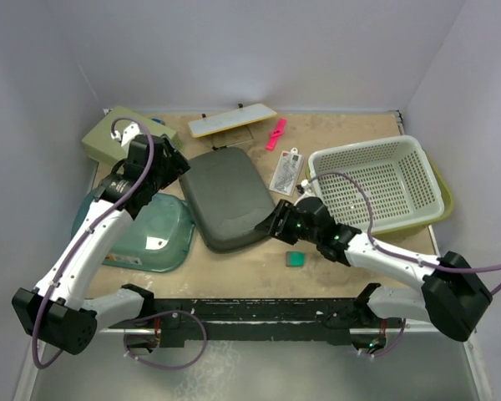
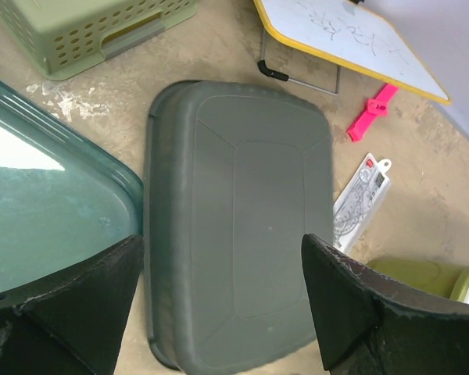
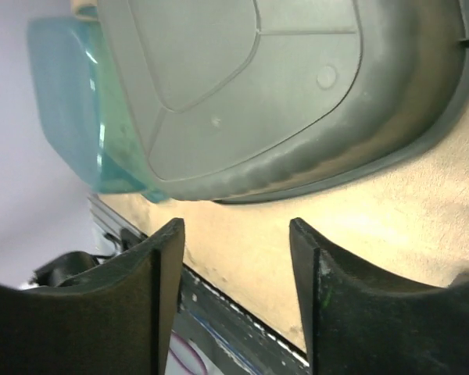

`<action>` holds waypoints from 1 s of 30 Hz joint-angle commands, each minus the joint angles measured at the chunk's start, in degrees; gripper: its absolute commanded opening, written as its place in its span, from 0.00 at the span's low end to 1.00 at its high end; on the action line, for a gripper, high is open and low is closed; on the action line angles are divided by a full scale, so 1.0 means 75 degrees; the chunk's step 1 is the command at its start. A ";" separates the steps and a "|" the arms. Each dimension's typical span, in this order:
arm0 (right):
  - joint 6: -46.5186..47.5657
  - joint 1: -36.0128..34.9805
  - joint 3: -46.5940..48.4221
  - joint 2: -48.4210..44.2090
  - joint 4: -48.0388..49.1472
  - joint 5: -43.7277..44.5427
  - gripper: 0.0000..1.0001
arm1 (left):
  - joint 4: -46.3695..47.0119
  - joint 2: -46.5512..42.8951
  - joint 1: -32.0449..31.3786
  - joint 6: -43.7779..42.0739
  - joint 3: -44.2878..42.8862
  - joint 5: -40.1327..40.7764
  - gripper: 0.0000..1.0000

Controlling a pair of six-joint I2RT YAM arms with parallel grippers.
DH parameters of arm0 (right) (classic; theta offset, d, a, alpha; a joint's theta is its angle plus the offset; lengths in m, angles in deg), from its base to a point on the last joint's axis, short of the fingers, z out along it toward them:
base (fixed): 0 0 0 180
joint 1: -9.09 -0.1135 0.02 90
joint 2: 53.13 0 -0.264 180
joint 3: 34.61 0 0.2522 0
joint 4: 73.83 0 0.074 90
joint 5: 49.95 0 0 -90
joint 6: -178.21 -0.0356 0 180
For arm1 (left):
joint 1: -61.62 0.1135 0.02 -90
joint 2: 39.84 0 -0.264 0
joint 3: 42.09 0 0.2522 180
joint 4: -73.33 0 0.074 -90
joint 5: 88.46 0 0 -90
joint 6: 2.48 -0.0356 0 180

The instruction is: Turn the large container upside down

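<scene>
No emptying is needed first: the large container [image 1: 445, 203] is seen upside down in the middle. Left gripper [image 2: 219, 262] and right gripper [image 3: 236, 234] are spread, empty, by the dark grey tub [image 1: 230, 196].

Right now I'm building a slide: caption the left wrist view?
Open left gripper over an upside-down grey tub, teal tub beside it, whiteboard and pink clip beyond.

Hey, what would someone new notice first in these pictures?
A dark grey tub lies upside down in the middle of the table. Both grippers are open beside it, the left gripper at its far left corner, the right gripper at its near right edge. A white basket sits on the right, a teal tub on the left.
</scene>
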 commanded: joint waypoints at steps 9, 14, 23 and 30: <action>0.3419 -0.0059 0.4147 -0.0076 -0.5905 0.1026 0.73 | -0.0085 0.0224 -0.0026 -0.0954 -0.0579 -0.0156 0.79; 0.4345 -0.0059 0.4947 -0.0577 -0.6184 0.2678 0.73 | 0.0194 0.0432 -0.1265 -0.0891 -0.0563 0.0358 0.79; 0.5474 0.1980 0.6069 0.0061 -0.6740 0.3719 0.77 | 0.0533 0.0875 -0.2581 -0.0657 -0.0309 0.0447 0.80; 0.5340 0.2463 0.7331 0.1690 -0.7135 0.2968 0.85 | 0.0477 0.0915 -0.2620 -0.0739 -0.0314 0.0385 0.80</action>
